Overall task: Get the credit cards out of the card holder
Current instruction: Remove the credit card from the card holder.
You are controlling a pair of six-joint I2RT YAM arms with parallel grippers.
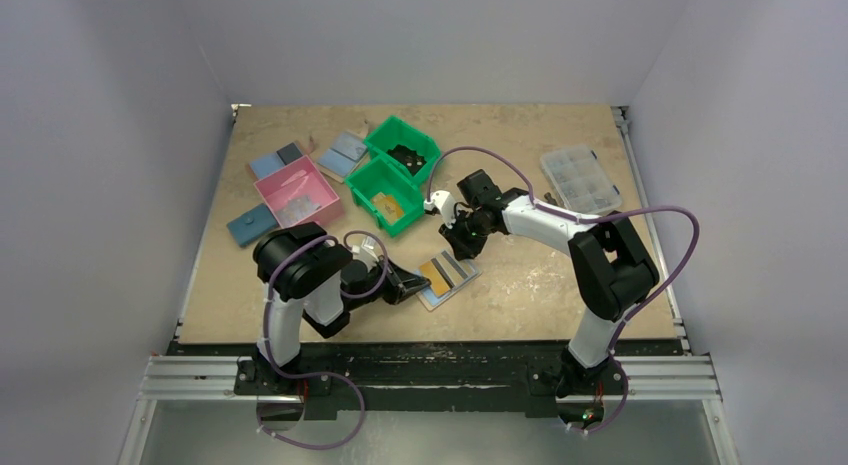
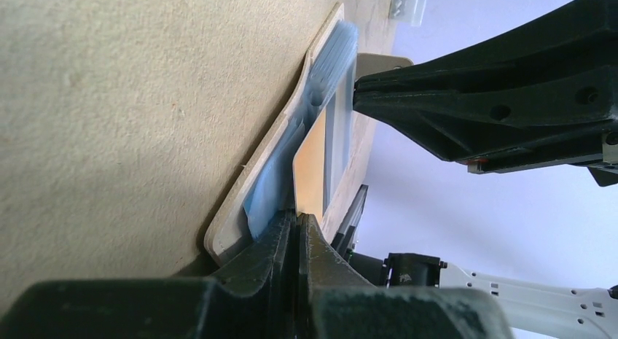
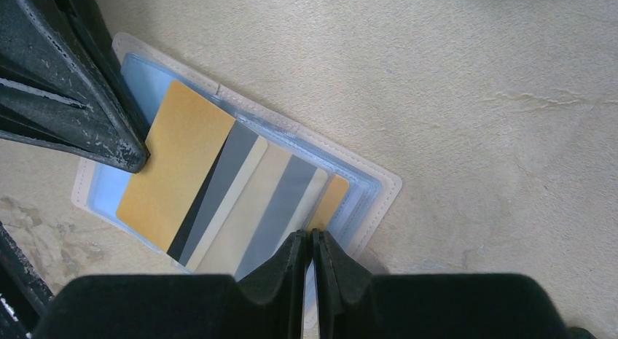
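Card holder lies open on the surface.
Left pinched closed, right slightly open: left gripper touches the yellow-orange card, right gripper the holder's opposite edge.

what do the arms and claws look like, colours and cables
The left arm and right arm have white links and bulky black joints. A purple cable loops along each. The left claw and right claw are matte black with two tapered fingers, the left's scuffed.

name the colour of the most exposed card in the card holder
Yellow-orange card; best in the right wrist view.
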